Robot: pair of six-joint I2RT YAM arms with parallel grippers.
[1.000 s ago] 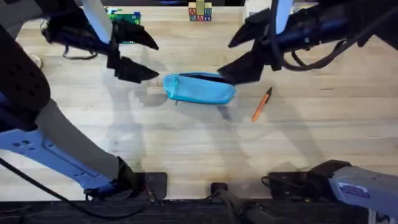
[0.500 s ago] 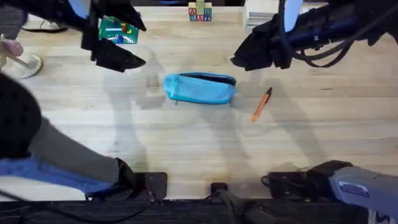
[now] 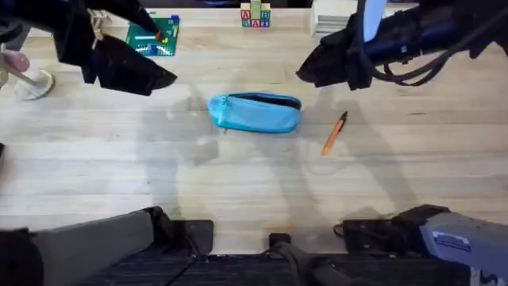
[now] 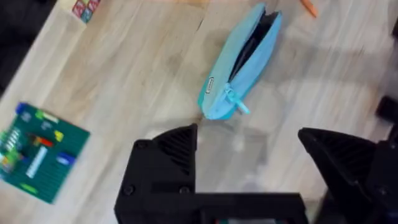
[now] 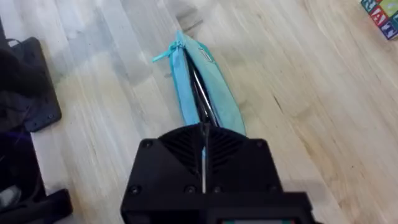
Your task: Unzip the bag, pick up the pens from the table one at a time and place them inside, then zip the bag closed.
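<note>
one pouch, one pen, two grippers above the table

overhead: one bag [image 3: 255,113], a soft light blue fabric pouch of long oval shape, is lying near the middle of the table [image 3: 238,175], whose pale wood-grain planks are showing faint seams. its zipper is running along the far edge, with a dark slit showing there. one pen [image 3: 334,133], a slim orange stick with a black tip, is lying just right of the pouch, apart from it. the left gripper [image 3: 131,73] is hanging well left of the pouch; the right gripper [image 3: 333,67] is hanging above the pouch's right end. one green plate [image 3: 152,36] with small coloured bits is sitting at the far edge, and a stack of lettered blocks [image 3: 255,16] beside it; the letters A and B are readable.

left wrist: two black fingers [image 4: 165,158] are standing wide apart, nothing between them. the pouch [image 4: 239,65] is gaping open along its zipper, its blue pull tab [image 4: 236,102] sticking out. a small label on the fabric is unreadable.

right wrist: two ribbed black fingers [image 5: 186,152] are pressing together, holding nothing, over the end of the pouch [image 5: 202,93].
</note>
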